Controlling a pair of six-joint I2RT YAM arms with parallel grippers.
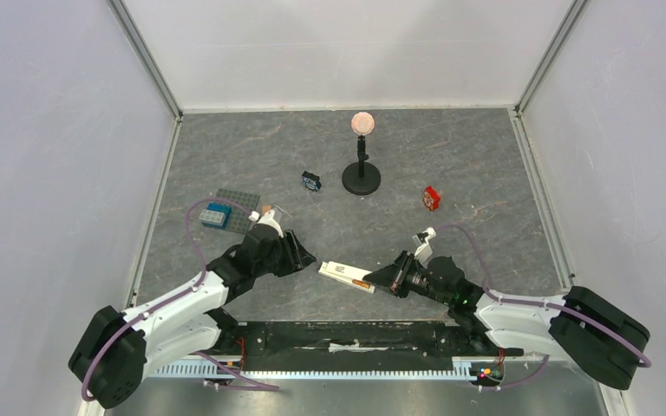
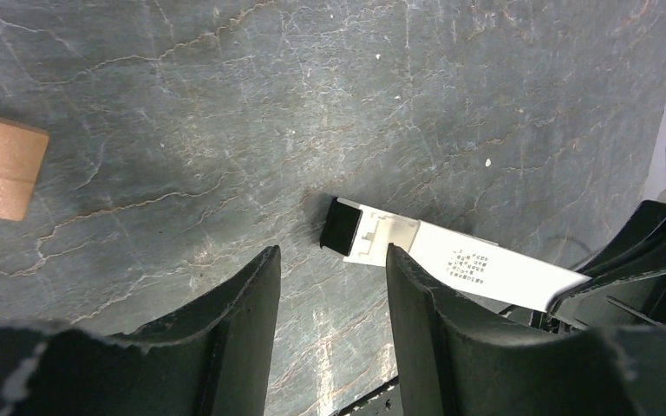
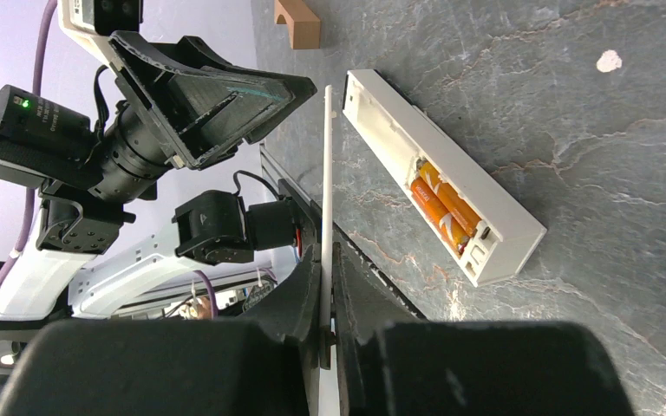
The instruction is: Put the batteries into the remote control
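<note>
The white remote control lies back-up on the table between my two grippers, its battery bay open. In the right wrist view two orange batteries lie side by side in the bay at the end nearer my right gripper. My right gripper is shut on a thin white cover plate, seen edge-on beside the remote. My left gripper is open and empty, just short of the remote's black-tipped far end. In the top view the left gripper and right gripper face each other.
A tan arch piece lies behind the left gripper. Further back are a grey baseplate with a blue brick, a small blue object, a black stand with a pink disc and a red object.
</note>
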